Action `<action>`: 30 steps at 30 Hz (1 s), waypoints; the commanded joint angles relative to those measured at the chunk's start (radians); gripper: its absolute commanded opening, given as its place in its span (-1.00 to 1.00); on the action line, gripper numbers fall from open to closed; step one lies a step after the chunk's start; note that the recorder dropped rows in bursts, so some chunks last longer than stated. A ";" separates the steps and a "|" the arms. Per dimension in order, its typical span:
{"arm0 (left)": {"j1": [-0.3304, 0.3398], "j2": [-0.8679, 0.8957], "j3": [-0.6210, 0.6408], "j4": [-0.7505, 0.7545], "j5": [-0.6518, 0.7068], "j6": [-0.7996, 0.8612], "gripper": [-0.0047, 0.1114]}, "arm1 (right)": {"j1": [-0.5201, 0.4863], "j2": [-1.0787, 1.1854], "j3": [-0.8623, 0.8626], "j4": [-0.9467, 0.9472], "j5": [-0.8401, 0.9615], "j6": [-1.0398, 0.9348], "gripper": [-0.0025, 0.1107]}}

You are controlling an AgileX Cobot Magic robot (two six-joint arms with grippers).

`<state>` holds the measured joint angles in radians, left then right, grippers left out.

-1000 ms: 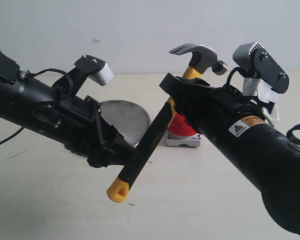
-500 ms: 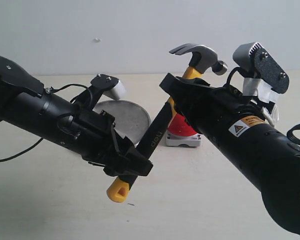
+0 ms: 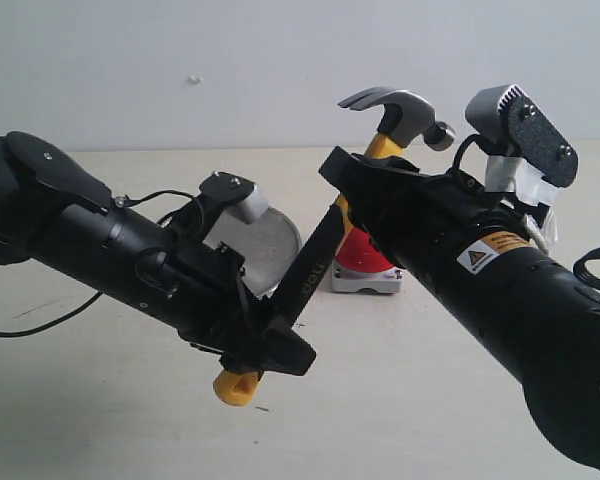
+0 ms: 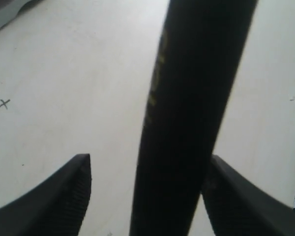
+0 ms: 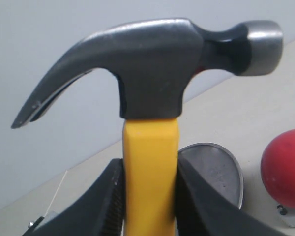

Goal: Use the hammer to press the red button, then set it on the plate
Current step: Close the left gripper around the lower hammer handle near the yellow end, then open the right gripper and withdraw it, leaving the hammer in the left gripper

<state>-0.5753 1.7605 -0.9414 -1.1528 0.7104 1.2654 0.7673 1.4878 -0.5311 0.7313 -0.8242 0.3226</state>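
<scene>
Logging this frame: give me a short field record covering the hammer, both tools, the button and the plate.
hammer: held off the table, tilted, head uppermost
right tool: shut on the yellow neck just under the head
left tool: open, a finger on either side of the black handle near its lower end
red button: on the table, partly hidden by the right arm; hammer head clear of it
plate: on the table beside the button; visible part bare
</scene>
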 commanded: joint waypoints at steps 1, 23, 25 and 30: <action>-0.037 0.010 -0.004 -0.014 -0.053 0.021 0.17 | 0.001 -0.009 -0.015 -0.026 -0.041 -0.012 -0.96; -0.043 0.012 -0.004 -0.038 -0.128 0.021 -0.92 | 0.001 -0.009 -0.015 -0.026 -0.039 -0.012 -0.96; -0.043 0.012 -0.004 -0.040 -0.128 0.021 -0.92 | 0.001 -0.009 -0.015 -0.019 -0.039 -0.012 -0.92; -0.043 0.012 -0.006 -0.040 -0.128 0.021 -0.92 | 0.001 -0.009 -0.015 0.029 -0.039 -0.007 -0.53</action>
<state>-0.6193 1.7726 -0.9414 -1.1566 0.6197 1.3044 0.7673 1.4918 -0.5331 0.7637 -0.8041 0.3187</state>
